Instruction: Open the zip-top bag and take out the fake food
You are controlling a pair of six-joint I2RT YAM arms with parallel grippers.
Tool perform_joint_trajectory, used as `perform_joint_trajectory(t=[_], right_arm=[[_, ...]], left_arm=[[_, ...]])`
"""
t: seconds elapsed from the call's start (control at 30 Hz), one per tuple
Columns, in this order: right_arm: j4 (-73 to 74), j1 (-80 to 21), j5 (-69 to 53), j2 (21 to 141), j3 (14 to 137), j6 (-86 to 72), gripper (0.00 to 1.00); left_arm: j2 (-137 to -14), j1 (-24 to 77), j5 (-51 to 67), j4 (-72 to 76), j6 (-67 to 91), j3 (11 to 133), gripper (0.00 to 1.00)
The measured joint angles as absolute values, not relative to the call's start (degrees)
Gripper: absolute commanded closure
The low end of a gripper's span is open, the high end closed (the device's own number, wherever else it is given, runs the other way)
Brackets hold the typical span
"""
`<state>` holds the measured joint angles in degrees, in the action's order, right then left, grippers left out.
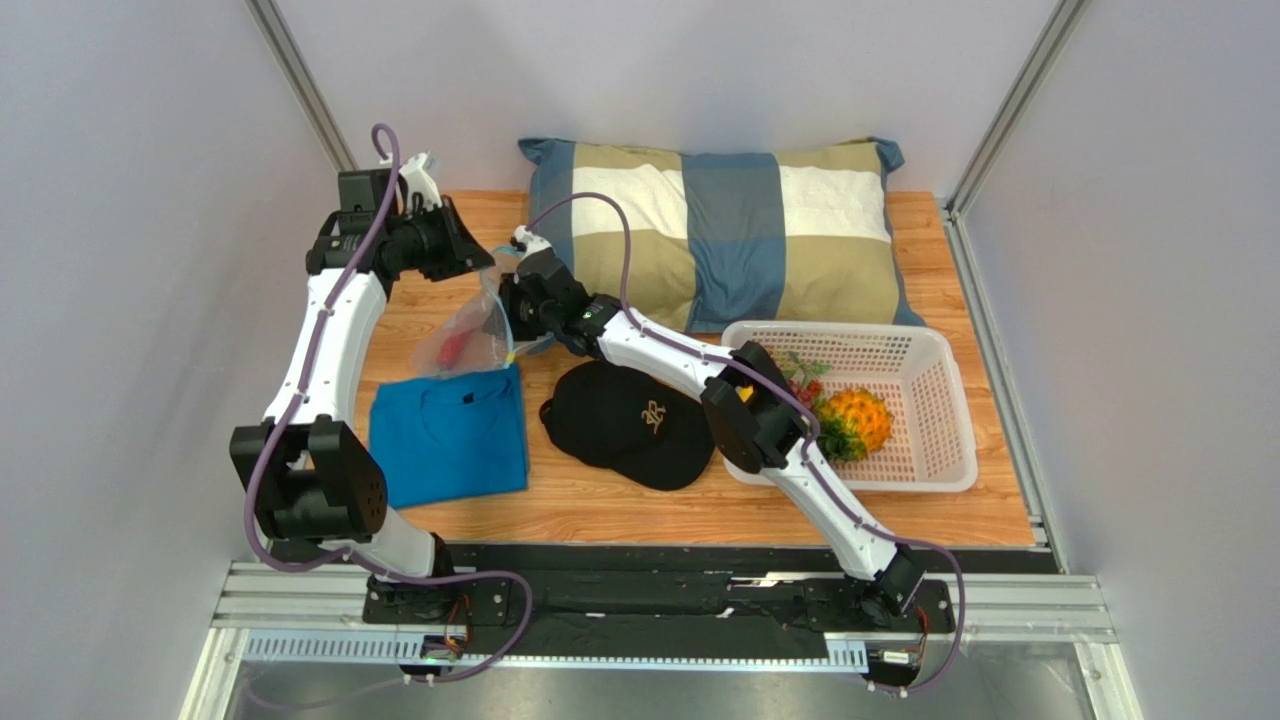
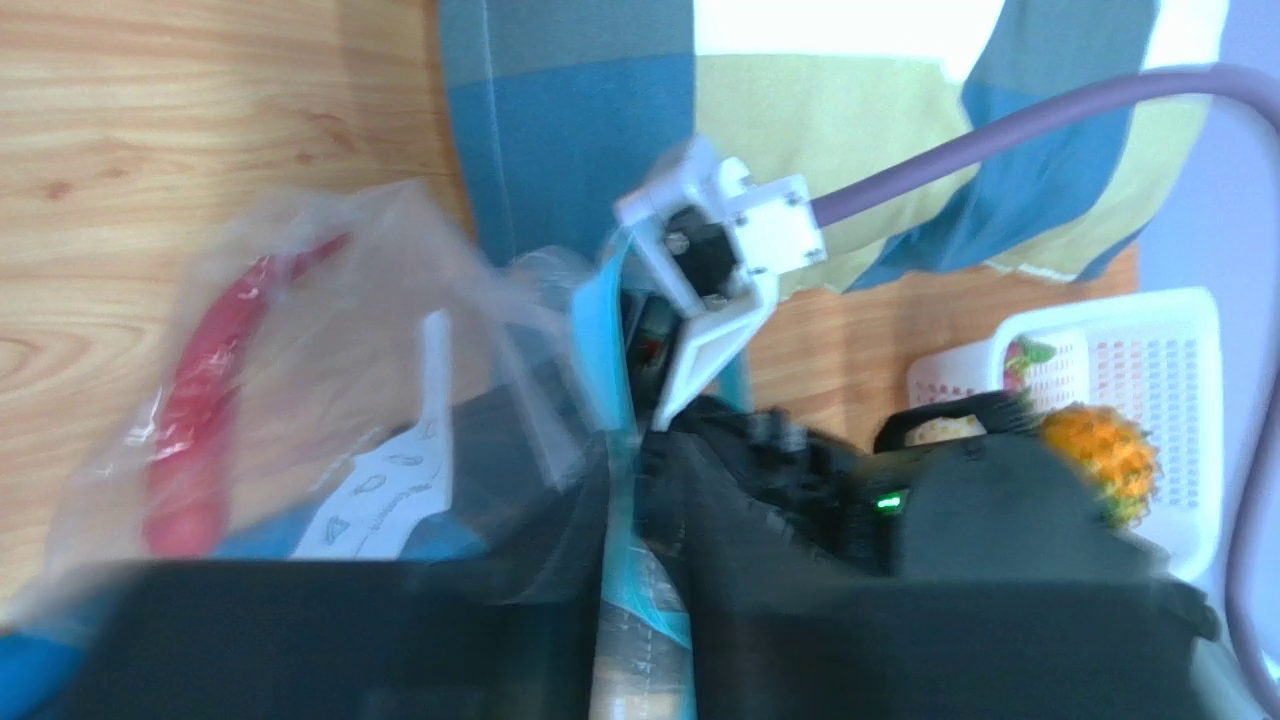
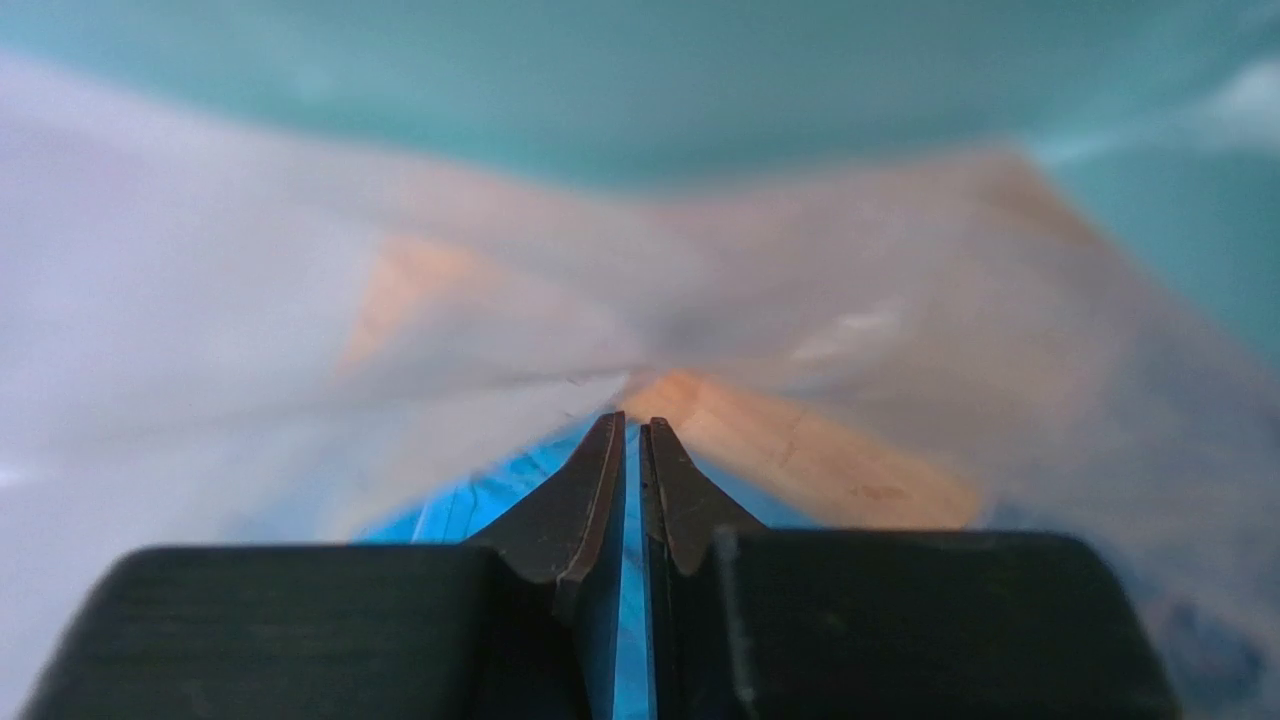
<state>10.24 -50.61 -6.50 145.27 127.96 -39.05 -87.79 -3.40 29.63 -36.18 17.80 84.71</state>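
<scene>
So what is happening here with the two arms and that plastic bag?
Both arms hold the zip-top bag. The left claw pinches its teal zip strip and the right claw is shut on the clear film, so they seem to be pulling the mouth open. A red chili is inside the bag. The pineapple already lies in the white basket.

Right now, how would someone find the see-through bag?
Find the big checked pillow at the back. Just left of its near corner, behind the folded blue shirt, sits the zip-top bag. Unlike its cloth neighbours, it is clear plastic with a red chili inside.
</scene>
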Motion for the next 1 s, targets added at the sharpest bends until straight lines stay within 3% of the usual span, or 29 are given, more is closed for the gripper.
perform_joint_trajectory(t=[0.03, 0.13, 0.17, 0.27, 0.37, 0.47, 0.6, 1.0], right_arm=[[9.91, -50.61, -6.48, 146.12, 128.64, -39.4, 0.89], [9.02, -50.52, -6.31, 147.59, 129.16, -40.71, 0.89], [8.71, -50.43, -6.31, 147.81, 129.16, -40.91, 0.89], [7.94, -50.15, -6.37, 148.11, 129.16, -41.45, 0.88], [6.46, -49.93, -6.87, 148.16, 129.27, -42.02, 0.88], [5.3, -49.78, -7.86, 148.44, 129.64, -42.26, 0.87], [4.58, -49.67, -9.26, 148.97, 129.71, -42.57, 0.86], [2.17, -49.78, -11.99, 152.51, 130.67, -45.45, 0.9]], left_arm=[[-87.77, -3.44, 29.65, -36.18, 18.28, 84.68, 0.42], [-87.64, -4.99, 29.69, -36.18, 21.08, 84.71, 0.45], [-87.64, -6.22, 29.5, -36.29, 21.82, 84.82, 0.58], [-89.93, -11.22, 26.44, -39.03, 23.31, 88.44, 0.76], [-96.07, -14.2, 22.04, -43.57, 22.94, 96.07, 0.83], [-104.49, -14.79, 18.02, -48.1, 21.21, 102.96, 0.84], [-111.81, -14.33, 13.23, -52.97, 18.68, 100.73, 0.87], [-114.89, -14.15, 6.83, -57.6, 15.4, 94.98, 0.86]])
